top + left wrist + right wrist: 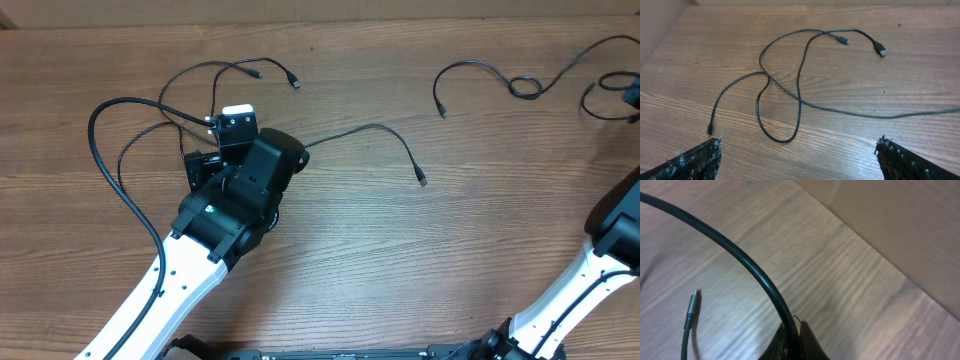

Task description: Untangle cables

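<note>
Cables (799, 95) lay crossed under the wide-open, empty left gripper (799, 145); best pinch just one. Right gripper (792, 342), closed, seemingly clamped another cable (740, 257).

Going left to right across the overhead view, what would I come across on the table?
Black-and-white left robot arm → small plug on the thin black cable ending mid-table → plug of the curled thin black cable near the far edge → black-and-white right robot arm.
</note>
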You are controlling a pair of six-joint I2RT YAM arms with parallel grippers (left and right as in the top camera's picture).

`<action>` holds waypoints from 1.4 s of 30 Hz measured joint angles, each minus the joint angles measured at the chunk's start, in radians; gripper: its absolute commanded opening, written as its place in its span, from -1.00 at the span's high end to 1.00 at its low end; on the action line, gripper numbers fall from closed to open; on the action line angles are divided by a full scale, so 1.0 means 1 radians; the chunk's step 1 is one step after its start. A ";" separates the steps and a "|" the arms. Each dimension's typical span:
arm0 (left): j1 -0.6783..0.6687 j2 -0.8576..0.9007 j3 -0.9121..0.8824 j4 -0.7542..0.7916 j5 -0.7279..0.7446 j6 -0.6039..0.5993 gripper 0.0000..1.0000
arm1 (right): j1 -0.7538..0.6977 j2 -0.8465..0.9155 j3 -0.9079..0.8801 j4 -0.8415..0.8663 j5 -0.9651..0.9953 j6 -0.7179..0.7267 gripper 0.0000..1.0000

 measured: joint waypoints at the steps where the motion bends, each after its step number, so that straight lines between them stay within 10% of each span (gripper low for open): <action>1: 0.003 0.000 0.000 0.004 0.000 0.000 -0.99 | -0.005 0.000 0.000 -0.002 0.003 -0.002 0.86; 5: 0.006 0.000 0.000 0.020 0.000 0.003 -0.99 | -0.010 0.000 0.000 -0.012 0.011 -0.003 -1.00; 22: 0.006 0.000 0.000 0.029 0.005 0.003 -0.99 | 0.174 -0.114 0.000 -0.043 -0.124 -0.006 -1.00; 42: 0.006 0.037 0.000 0.019 0.066 0.002 -0.99 | 0.513 -0.154 0.017 -0.536 -0.517 0.012 -1.00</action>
